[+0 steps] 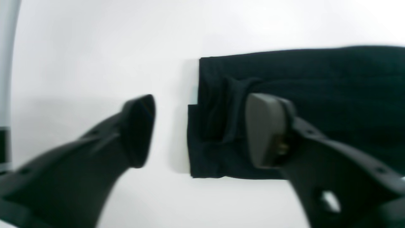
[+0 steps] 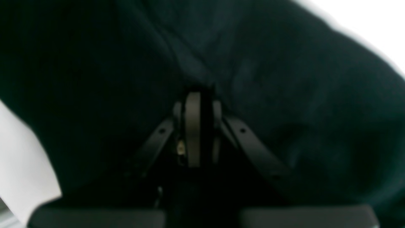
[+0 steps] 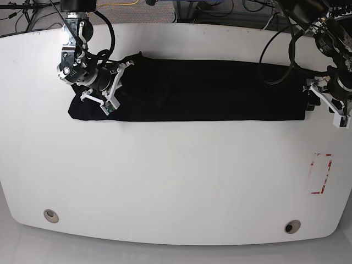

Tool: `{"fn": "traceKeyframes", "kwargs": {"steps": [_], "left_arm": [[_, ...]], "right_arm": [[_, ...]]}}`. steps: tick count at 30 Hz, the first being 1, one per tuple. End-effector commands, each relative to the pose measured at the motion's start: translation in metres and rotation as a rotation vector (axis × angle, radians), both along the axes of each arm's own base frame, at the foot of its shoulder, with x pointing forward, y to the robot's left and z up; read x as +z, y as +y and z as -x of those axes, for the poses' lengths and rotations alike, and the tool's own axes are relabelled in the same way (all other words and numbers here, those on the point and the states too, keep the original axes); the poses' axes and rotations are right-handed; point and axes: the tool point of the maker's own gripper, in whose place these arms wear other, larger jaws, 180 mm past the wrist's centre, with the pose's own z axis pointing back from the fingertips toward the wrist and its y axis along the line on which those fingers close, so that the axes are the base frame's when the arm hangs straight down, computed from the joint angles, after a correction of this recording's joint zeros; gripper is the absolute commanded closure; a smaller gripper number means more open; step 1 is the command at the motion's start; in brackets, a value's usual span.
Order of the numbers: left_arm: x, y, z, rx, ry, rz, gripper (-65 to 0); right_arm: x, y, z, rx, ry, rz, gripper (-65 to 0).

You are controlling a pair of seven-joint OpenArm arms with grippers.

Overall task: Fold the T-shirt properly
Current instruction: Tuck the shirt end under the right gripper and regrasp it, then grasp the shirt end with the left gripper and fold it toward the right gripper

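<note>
Base view shows the black T-shirt [image 3: 192,91] folded into a long band across the far half of the white table [image 3: 176,181]. Right gripper [image 2: 196,126], at the shirt's left end in that view, has its fingers pinched together on the cloth. Left gripper [image 1: 199,129] hangs spread wide over the other end, holding nothing.

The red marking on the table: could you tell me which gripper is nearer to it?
Left. The left gripper hangs open at the T-shirt's end, just above the red marking; the right gripper grips fabric at the far end.
</note>
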Motion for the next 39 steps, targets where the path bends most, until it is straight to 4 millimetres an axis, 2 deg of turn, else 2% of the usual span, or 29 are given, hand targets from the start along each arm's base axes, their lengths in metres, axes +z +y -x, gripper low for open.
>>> {"fn": "traceKeyframes", "kwargs": {"steps": [1,5,14,25,28,34,36,39], "left_arm": [[-0.004,0.008,0.002,0.026,-0.001,0.033,-51.5],[-0.011,0.021,0.000,0.053,0.016,0.061,-51.9],[-0.056,0.032,0.014,0.089,0.137,0.178,-51.9],[-0.089,0.011,0.009,0.075,0.143,0.336,-51.9],[-0.092,0.010,0.007,0.061,0.153,0.335,-51.9],[-0.098,-0.006,0.004,-0.001,0.192,0.332,-51.5],[-0.100,-0.012,0.003,-0.025,0.203,0.328,-47.2],[-0.101,-0.013,0.003,-0.031,0.209,0.325,-31.9]], "right_arm": [[-0.006,-0.005,0.002,0.007,0.017,0.014,-3.8],[-0.009,-0.005,0.005,0.005,0.024,0.013,-3.8],[-0.011,-0.004,0.010,0.004,0.032,0.007,-3.8],[-0.009,-0.002,0.009,0.006,0.025,0.005,-3.6],[-0.004,-0.001,0.007,0.011,0.007,0.007,-3.6],[0.000,0.000,0.009,0.018,-0.003,0.012,-3.6],[0.000,0.000,0.009,0.018,-0.003,0.011,-3.6],[0.000,0.001,0.008,0.017,-0.005,0.008,-3.6]]}}
